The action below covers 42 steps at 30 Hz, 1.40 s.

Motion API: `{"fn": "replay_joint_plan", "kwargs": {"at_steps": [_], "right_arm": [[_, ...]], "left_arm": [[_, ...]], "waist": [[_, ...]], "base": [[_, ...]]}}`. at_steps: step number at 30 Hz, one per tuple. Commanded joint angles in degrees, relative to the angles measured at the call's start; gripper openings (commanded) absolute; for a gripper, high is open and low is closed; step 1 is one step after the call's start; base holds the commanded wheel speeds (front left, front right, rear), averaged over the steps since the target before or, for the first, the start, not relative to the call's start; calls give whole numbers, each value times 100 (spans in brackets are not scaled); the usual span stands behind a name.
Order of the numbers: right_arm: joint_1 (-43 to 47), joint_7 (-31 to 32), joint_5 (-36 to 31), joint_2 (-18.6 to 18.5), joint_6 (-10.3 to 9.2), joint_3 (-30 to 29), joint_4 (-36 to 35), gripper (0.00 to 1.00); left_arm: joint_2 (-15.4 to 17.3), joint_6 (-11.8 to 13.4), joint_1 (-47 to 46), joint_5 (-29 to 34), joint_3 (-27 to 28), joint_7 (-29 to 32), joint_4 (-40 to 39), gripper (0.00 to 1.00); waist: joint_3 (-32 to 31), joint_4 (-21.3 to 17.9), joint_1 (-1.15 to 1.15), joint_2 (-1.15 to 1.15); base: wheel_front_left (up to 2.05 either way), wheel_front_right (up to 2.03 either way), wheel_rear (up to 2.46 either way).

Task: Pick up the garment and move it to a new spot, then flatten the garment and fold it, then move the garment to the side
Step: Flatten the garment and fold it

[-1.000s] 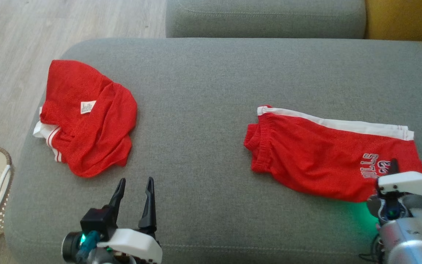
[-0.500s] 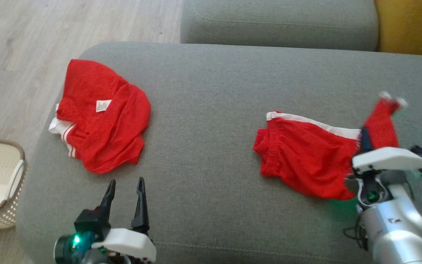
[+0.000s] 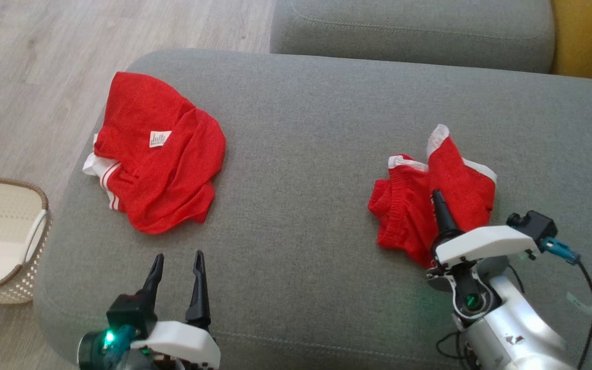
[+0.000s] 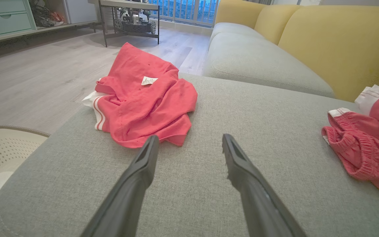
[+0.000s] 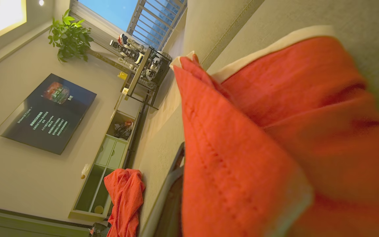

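Observation:
The garment, red shorts (image 3: 409, 205) with a white side stripe, lies bunched on the right of the grey sofa cushion (image 3: 316, 128), its right end doubled over toward the waistband. My right gripper (image 3: 438, 199) is shut on that lifted end, one dark finger showing above the cloth. In the right wrist view the red fabric (image 5: 242, 138) drapes over the fingers (image 5: 176, 164). The shorts (image 4: 360, 144) sit at the right edge of the left wrist view. My left gripper (image 3: 175, 264) stands open near the cushion's front edge with nothing between its fingers (image 4: 143, 164).
A second crumpled red garment (image 3: 157, 154) with a white label lies on the cushion's left end, just beyond my left gripper. A woven basket (image 3: 44, 216) stands on the wooden floor at the left. Another grey cushion (image 3: 409, 31) and a yellow backrest (image 3: 589, 36) lie behind.
My right gripper has carried the shorts' right end up and leftward over the rest, doubling the cloth. The camera has shifted, so the whole scene slid right. The left gripper has moved slightly left.

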Motion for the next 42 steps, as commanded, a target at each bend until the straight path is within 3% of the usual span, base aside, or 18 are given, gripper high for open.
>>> {"fn": "replay_joint_plan", "kwargs": {"at_steps": [1, 6, 7, 8, 9, 19, 26, 33, 39, 42], "right_arm": [[-147, -80, 38, 64, -1, 197, -147, 0], [-201, -129, 58, 64, -1, 410, -33, 0], [-213, -135, 28, 64, -1, 430, 8, 36], [-224, -140, 15, 64, -1, 441, 28, 96], [-227, -142, 42, 64, -1, 458, 5, 100], [-137, -151, -7, 64, -1, 858, -452, 100], [-210, -151, -178, 64, -1, 1161, -135, 100], [-370, -31, 155, 64, -1, 1530, 361, 100], [-454, -114, 97, 34, -1, 1601, 15, 100], [-440, -143, -325, -197, -1, 1569, -239, 100]], "left_arm": [[-11, 24, -197, -8, 150, -70, -159, 100], [-11, 26, -221, -37, 121, -70, -149, 100], [-11, 26, -226, -44, 111, -70, -145, 100], [-11, 25, -231, -50, 103, -70, -139, 100], [-11, 25, -234, -57, 101, -70, -132, 100], [-11, 39, -248, -109, 91, -70, -119, 100], [-11, 50, -295, -152, 53, -70, -110, 100], [-11, 76, -338, -179, 40, -70, -104, 100], [-11, 99, -347, -203, 100, -70, -160, 100], [-11, 93, -323, -244, 127, -70, -272, 100]], "waist": [[15, 11, 0, 0], [78, 45, 0, 0], [84, 54, 0, 0], [89, 62, 0, 0], [93, 69, 0, 0], [139, 102, 0, 0], [196, 164, 0, 0], [213, 181, 0, 0], [139, -22, 0, 0], [40, -196, 0, 0]], "base": [[0, 0, 0], [0, 0, 0], [0, 0, 0], [0, 0, 0], [0, 0, 0], [0, 0, 0], [0, 0, 0], [0, 0, 0], [0, 0, 0], [0, 0, 0]]}}
